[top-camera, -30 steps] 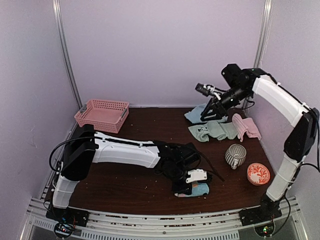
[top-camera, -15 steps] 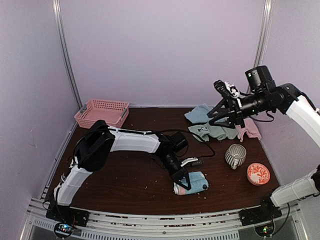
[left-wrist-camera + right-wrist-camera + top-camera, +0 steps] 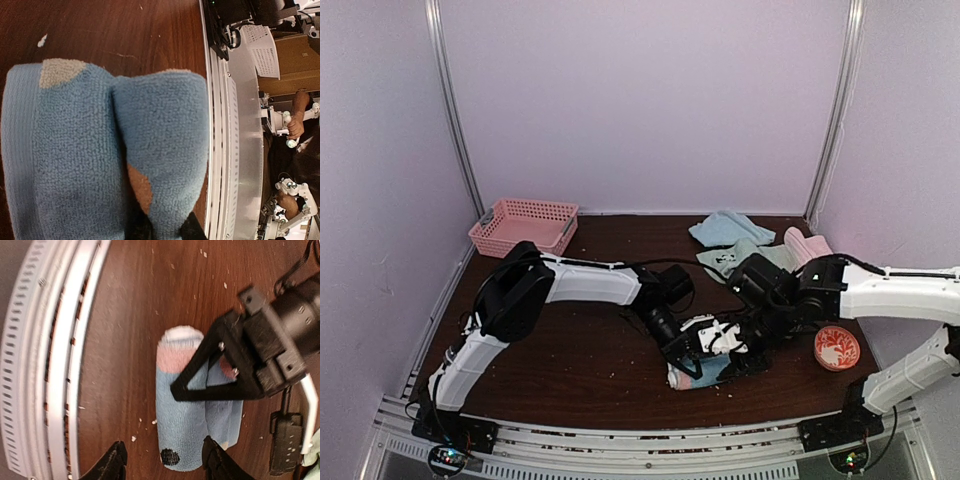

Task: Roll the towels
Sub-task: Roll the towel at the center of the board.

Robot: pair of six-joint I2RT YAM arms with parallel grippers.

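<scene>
Dark wood table (image 3: pixel 570 350), lilac walls. Four towels, two grippers. One spotted blue towel (image 3: pixel 182 435), rolled, pinched tight in left gripper (image 3: pixel 166 229). Right gripper (image 3: pixel 166 462) hovers over it, fingers spread, holding nothing. Behind it, well apart: one plain blue towel (image 3: pixel 725 227), one green towel (image 3: pixel 740 258), one pink towel (image 3: pixel 808 243). Far back-left of it: one pink basket (image 3: pixel 515 243).

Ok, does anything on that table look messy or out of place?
Pale crumbs dot the table. At the back, the blue towel, green towel and pink towel lie crumpled, unrolled. The spotted towel in the left hand bulges in two lumps, not one roll.
</scene>
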